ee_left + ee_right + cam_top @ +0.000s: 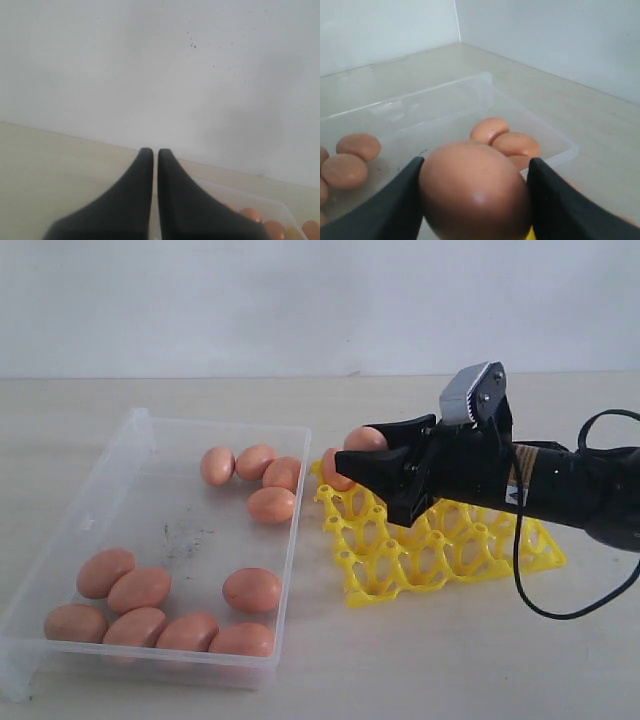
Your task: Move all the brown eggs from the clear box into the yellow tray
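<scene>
Yellow tray (440, 560) barely filled.
11 brown eggs (252, 589) are left in the clear box (130, 440); 1 is pinched by the right gripper (352, 443); left gripper (152, 152) pressed together.

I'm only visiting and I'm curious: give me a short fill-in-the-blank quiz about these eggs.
The right gripper holds one brown ___.
The lattice tray is coloured ___.
Most other eggs lie in a clear plastic ___.
Missing words: egg; yellow; box.
</scene>
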Available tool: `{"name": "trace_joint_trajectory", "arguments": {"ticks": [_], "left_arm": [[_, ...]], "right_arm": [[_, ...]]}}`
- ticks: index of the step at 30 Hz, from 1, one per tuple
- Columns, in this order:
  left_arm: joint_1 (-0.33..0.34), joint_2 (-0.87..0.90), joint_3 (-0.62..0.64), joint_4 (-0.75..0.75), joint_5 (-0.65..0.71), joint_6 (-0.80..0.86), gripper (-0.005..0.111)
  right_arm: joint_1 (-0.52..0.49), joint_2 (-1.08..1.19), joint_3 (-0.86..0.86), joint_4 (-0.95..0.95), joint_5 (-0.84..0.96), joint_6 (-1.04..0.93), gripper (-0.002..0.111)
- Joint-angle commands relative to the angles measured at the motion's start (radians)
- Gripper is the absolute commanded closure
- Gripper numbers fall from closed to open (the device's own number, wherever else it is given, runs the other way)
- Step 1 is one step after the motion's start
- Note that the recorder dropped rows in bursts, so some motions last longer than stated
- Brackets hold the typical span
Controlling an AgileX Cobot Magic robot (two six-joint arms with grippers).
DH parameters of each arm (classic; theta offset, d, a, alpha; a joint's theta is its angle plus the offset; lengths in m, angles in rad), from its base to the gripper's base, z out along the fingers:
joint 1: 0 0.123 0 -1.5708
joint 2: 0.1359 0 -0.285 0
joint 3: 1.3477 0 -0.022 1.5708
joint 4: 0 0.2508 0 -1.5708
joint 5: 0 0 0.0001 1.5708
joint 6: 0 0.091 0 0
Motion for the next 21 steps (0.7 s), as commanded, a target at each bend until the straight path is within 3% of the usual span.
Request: {"name": "trace_joint_trajectory", "arguments": {"ticks": [1, 10, 21], "left_arm": [[-0.004, -0.003, -0.003, -0.005, 0.0, 0.006, 0.103], [-0.004, -0.003, -0.003, -0.005, 0.0, 0.006, 0.103], [-0.004, -0.003, -0.003, -0.005, 0.0, 0.006, 0.103]], "right_arm": [[-0.005, 0.028, -0.033, -0.036, 0.081, 0.013, 0.108], [-0.005, 0.221, -0.141, -0.075, -0.056, 0.098, 0.108], [-0.005, 0.234, -0.157, -0.054, -0.031, 0.152, 0.108]]}}
